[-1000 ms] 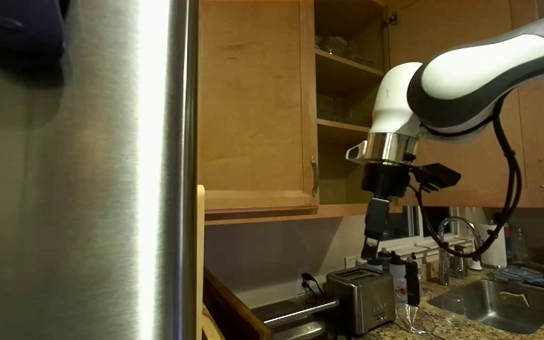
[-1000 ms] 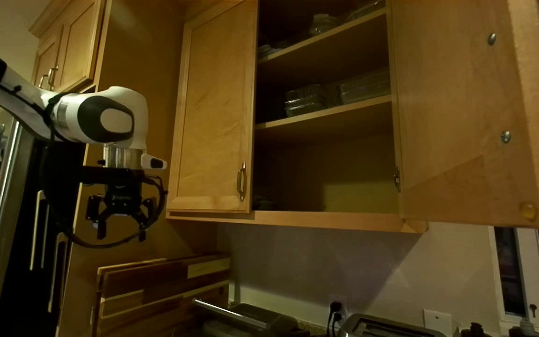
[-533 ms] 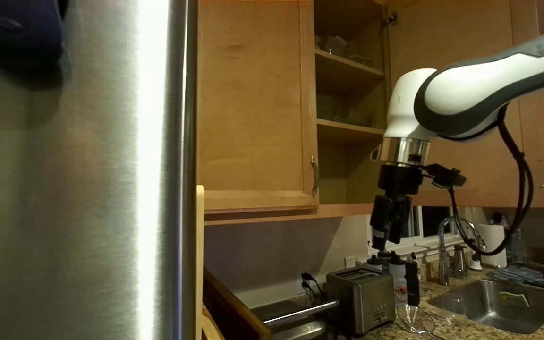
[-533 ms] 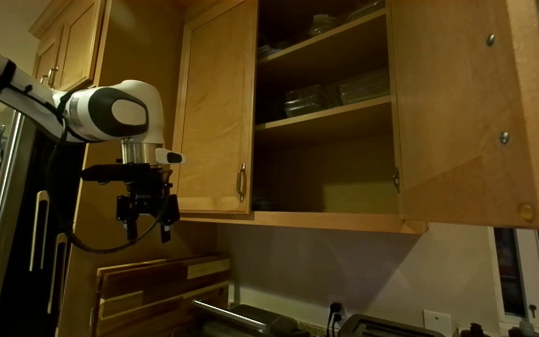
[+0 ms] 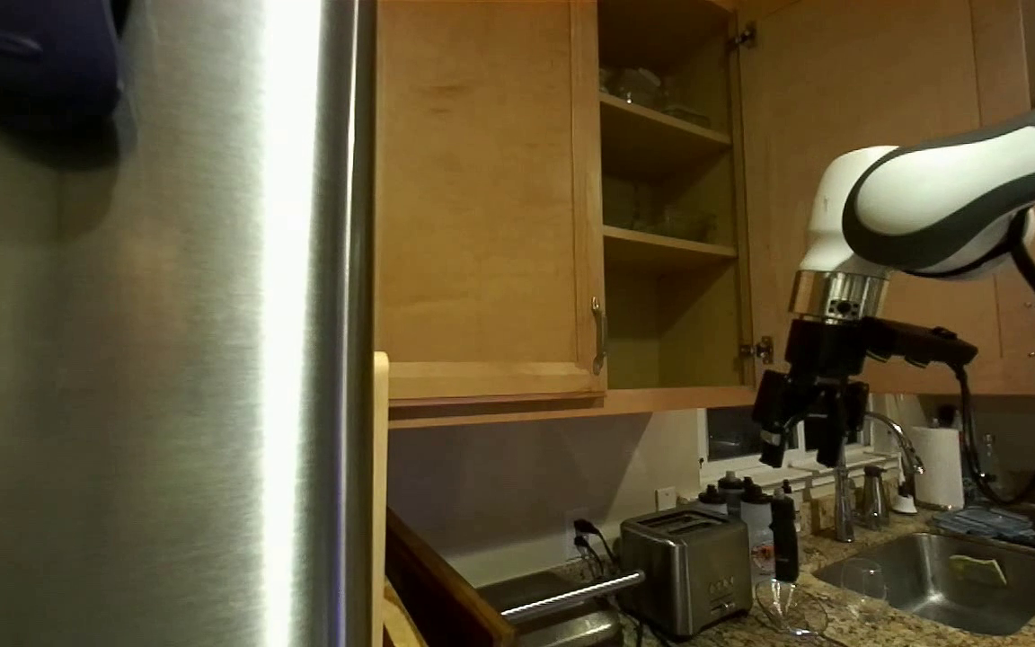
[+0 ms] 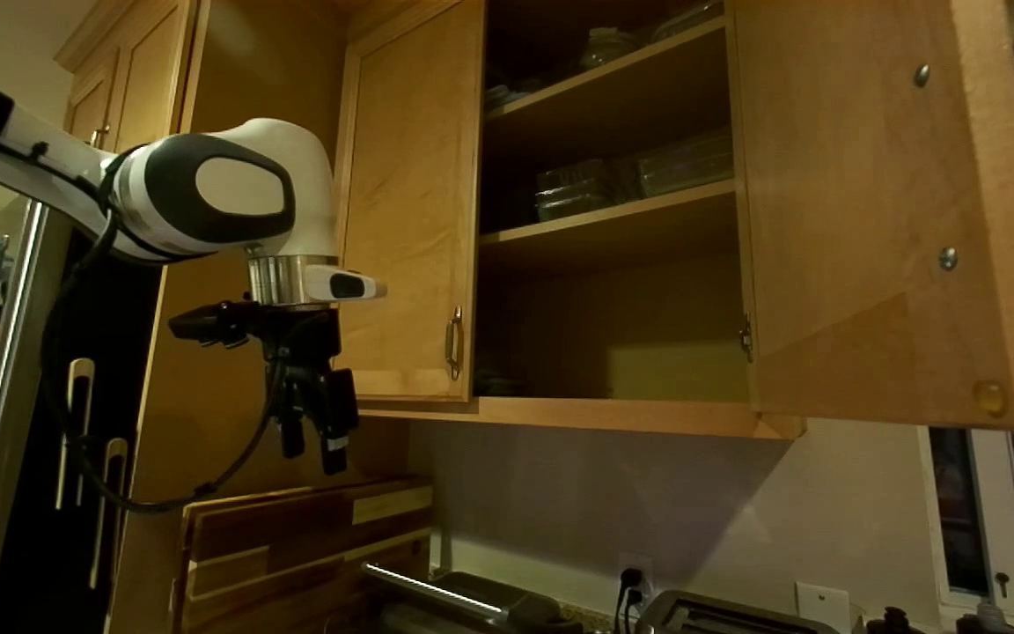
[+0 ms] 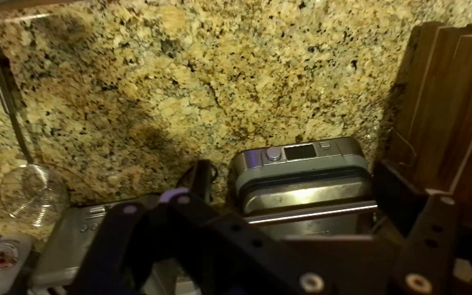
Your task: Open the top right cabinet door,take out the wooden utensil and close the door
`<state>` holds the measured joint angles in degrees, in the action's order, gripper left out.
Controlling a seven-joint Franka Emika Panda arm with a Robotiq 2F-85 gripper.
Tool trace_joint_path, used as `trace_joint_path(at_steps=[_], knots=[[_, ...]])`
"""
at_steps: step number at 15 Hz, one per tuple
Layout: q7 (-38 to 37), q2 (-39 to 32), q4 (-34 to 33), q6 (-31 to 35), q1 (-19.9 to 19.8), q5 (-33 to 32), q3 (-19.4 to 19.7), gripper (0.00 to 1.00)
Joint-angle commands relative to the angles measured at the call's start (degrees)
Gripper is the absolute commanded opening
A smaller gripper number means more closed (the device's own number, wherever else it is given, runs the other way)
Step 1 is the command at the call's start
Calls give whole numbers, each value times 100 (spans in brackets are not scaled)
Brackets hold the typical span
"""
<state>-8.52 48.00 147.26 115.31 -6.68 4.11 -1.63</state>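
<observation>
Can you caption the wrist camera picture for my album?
Looking down past the open fingers: a wire strainer, a shiny appliance and wooden boards on a speckled counter.

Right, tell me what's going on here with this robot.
A robot arm hangs by the wall cabinet, its claw open over the counter and holding nothing. The right cabinet door stands wide open, showing a shelf with clear containers, while the left door is shut. I can't make out a wooden utensil in any view, so whether it has been taken out is unclear. The right cabinet door has yet to be closed.
</observation>
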Motion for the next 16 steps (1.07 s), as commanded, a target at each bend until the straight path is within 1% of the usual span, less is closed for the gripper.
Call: trace_joint_path(at_steps=[1, 2, 8, 9, 13, 16], knots=[[-209, 93, 59, -7, -63, -50, 47, 100], [-221, 146, 93, -6, -110, -55, 50, 100], [-215, 82, 83, 3, -80, -52, 46, 100], [-303, 95, 76, 53, -184, -107, 50, 100], [-81, 110, -66, 10, -575, -396, 488, 100], [-138, 42, -249, -23, -949, -689, 806, 100]])
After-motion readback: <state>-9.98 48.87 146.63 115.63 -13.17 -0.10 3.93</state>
